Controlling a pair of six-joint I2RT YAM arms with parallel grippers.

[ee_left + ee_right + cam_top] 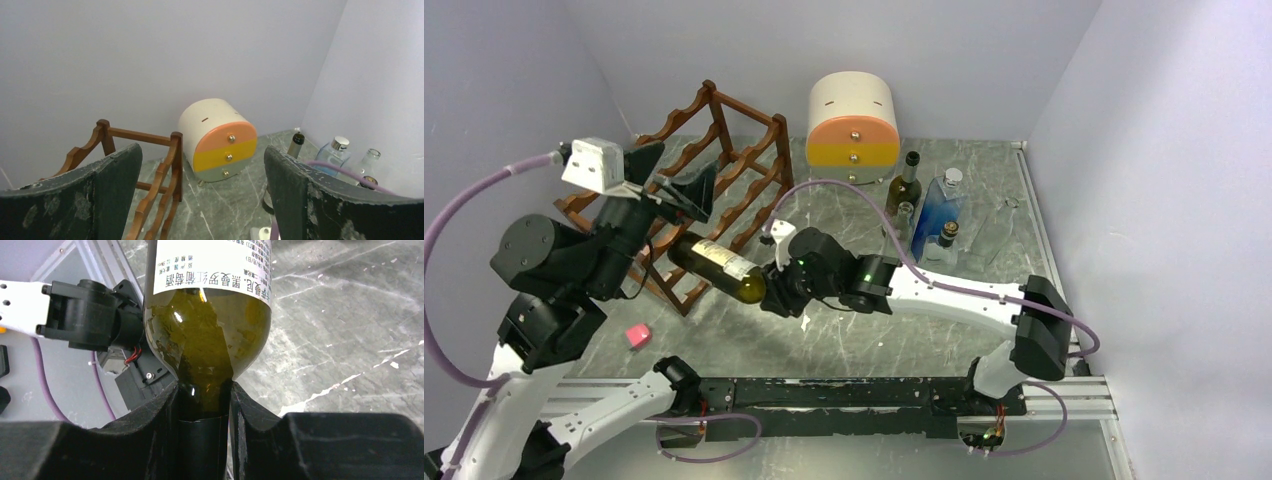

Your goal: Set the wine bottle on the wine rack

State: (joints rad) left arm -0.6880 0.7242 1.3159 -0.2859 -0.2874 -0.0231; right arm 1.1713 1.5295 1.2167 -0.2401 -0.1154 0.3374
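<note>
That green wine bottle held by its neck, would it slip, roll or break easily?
Probably rigid and breakable: the wine bottle looks like glossy green glass. Likely slippery too, since the right end effector pinches only its smooth narrow neck. Its round body would probably roll if laid on the table.

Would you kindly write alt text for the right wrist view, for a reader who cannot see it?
The right hand is shut on the neck of a dark green wine bottle with a white printed label. Behind lie the grey marbled table and, at left, a black-and-white robot joint.
</note>
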